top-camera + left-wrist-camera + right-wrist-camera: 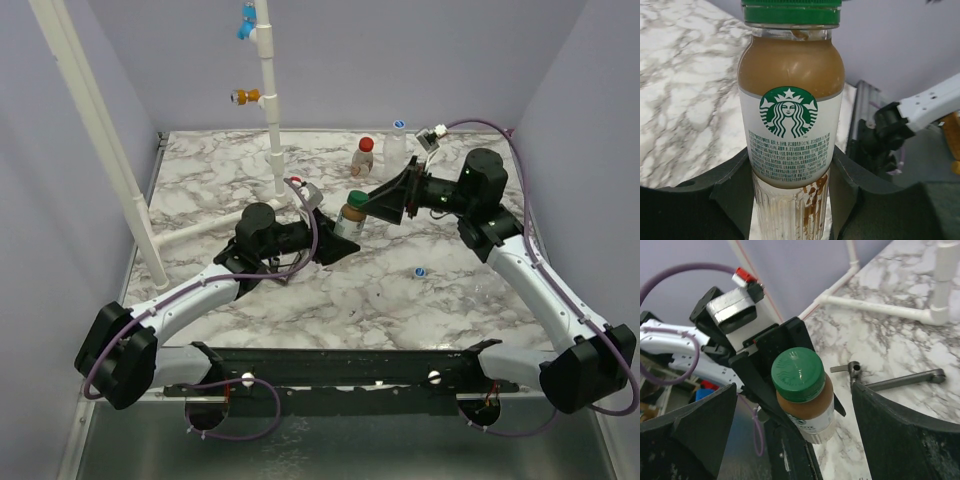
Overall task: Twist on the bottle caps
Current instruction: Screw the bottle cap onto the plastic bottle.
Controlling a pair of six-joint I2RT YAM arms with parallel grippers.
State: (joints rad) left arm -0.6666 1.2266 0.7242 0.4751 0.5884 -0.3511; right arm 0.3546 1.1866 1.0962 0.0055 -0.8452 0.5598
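1. Left gripper (pixel 790 175) is clamped on the lower body of the coffee bottle (pixel 790 125), which wears the green cap (pixel 791 12).
2. Right gripper (pixel 795 410) is spread wide, its fingers flanking that cap without contact.
3. Behind them stand a red-capped bottle (pixel 363 160) and a clear bottle (pixel 397 148). One blue cap (pixel 420 271) lies loose on the table (pixel 220 170).

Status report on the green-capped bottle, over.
Left tool shut on coffee bottle. Green cap sits on its neck. Right tool open, straddling the cap, not touching. Nothing between tool and cap.
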